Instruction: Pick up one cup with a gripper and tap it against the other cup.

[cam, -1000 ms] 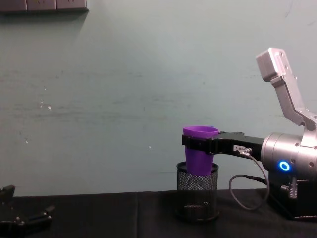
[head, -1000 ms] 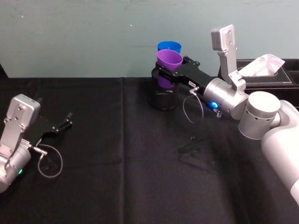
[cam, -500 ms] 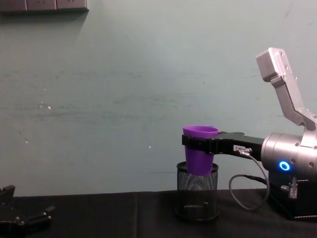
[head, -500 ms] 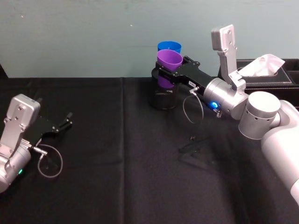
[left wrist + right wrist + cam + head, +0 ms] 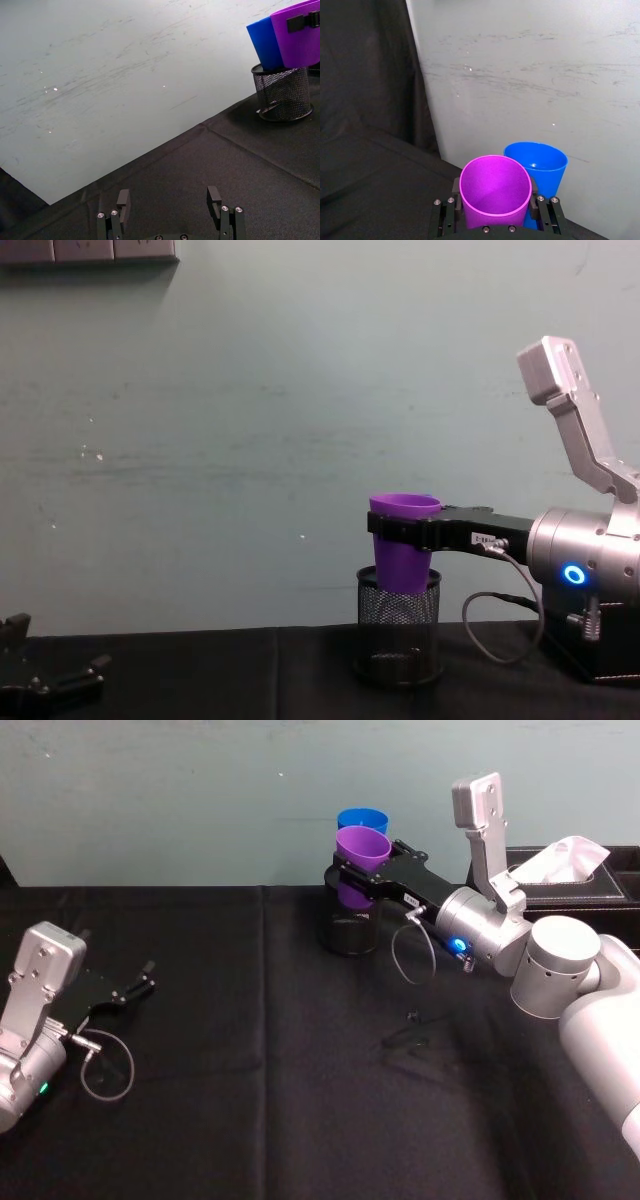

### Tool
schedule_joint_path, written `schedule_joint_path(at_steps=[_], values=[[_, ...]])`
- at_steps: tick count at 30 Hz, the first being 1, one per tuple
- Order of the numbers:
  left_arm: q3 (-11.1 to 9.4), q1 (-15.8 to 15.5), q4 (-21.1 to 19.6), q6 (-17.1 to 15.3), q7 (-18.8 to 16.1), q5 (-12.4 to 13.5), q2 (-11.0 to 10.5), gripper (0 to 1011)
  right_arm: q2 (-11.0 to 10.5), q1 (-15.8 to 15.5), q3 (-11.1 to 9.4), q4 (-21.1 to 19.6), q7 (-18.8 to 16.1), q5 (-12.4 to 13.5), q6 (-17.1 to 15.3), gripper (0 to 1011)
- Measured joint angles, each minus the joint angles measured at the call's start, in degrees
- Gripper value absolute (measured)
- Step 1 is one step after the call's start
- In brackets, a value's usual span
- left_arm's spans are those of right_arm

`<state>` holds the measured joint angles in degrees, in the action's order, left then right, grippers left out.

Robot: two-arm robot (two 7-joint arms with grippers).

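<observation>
Well, we count two cups, two grippers and one mesh holder. The purple cup (image 5: 362,846) is held upright above the table at the far edge, near the wall, and the right gripper (image 5: 366,872) pinches it just under the rim, one black finger on each side. The blue cup (image 5: 362,819) stands right behind it, closer to the wall. In the left wrist view the two cup walls lie side by side and look to be touching, though we cannot say for sure.

Under both cups sits the single black mesh pen holder (image 5: 348,932). From the chest view the purple cup's base dips below the holder's rim. We cannot tell whether it is inside the holder or only in front of it. The holder also hides where the blue cup's base rests.

The left gripper (image 5: 140,982) lies low at the left side of the black tablecloth (image 5: 250,1100), well apart from the cups, its fingers spread and holding nothing.

Around them we see one dark tissue box (image 5: 590,892) at the far right, behind the right arm, and one small black object (image 5: 405,1040) on the cloth below that arm; it is too small to name.
</observation>
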<state>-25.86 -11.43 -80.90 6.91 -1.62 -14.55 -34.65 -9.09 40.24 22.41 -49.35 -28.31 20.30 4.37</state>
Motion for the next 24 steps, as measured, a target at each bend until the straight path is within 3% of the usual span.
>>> schedule_joint_path(at_steps=[17, 24], values=[[0.0, 0.0, 0.0, 0.0, 0.0, 0.0, 0.0, 1000, 0.0, 0.0, 0.0, 0.0, 0.0, 0.0, 0.0, 730], [0.0, 0.0, 0.0, 0.0, 0.0, 0.0, 0.0, 1000, -0.9, -2.5, 0.6, -3.7, -1.0, -0.5, -0.6, 730]])
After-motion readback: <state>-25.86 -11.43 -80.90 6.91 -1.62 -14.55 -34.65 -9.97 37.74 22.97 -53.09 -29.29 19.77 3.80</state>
